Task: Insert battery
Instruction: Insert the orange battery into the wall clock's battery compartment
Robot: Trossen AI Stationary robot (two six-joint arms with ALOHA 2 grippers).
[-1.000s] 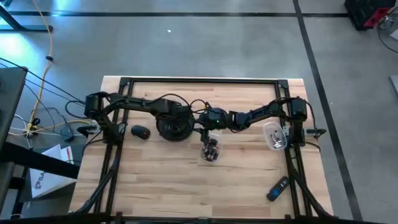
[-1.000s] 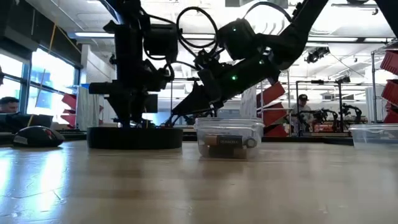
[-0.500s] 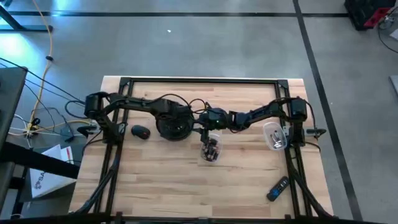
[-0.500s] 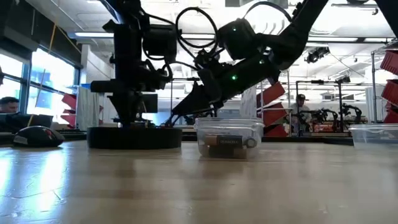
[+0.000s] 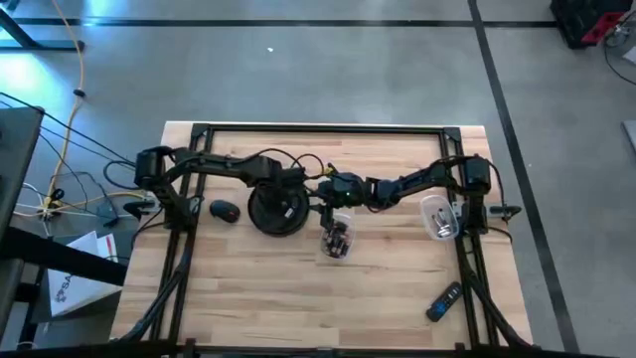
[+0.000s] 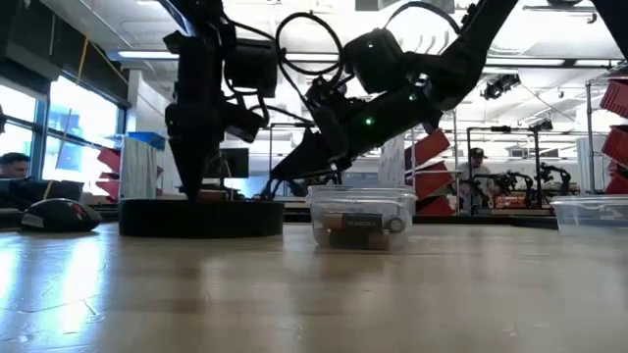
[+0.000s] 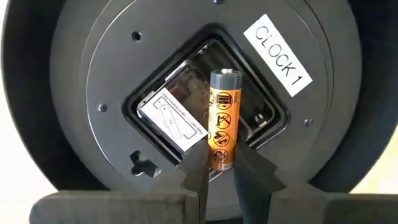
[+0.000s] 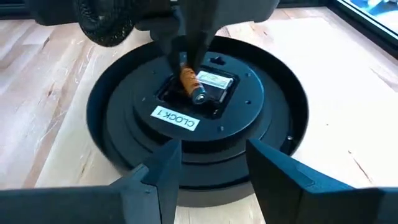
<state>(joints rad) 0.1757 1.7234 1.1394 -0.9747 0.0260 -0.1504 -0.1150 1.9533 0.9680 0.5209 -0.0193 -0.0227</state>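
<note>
- Working from the biggest thing down, we begin with the pale wooden slatted table, where the round black plastic clock lies face down near the centre, labelled "CLOCK 1", its square battery compartment open upward.
- Our left gripper hangs straight over that compartment, fingers clamped on the lower end of the orange cylindrical AA battery, which hovers tilted above the bay and is not yet seated.
- We judge the step in hand to be lowering the cell; we should turn it to lie along the bay's long axis, which runs from about 10 to 4 o'clock in the left wrist view, before descending.
- We cannot read the polarity marks or tell spring from flat contact, so that wants checking first.
- Our right gripper waits at the clock's 3 o'clock side in the high view, fingers spread apart and empty, well placed to steady the rim if the clock slides.
- Just beside it, the clear plastic tub of spare batteries should be kept clear of.
</note>
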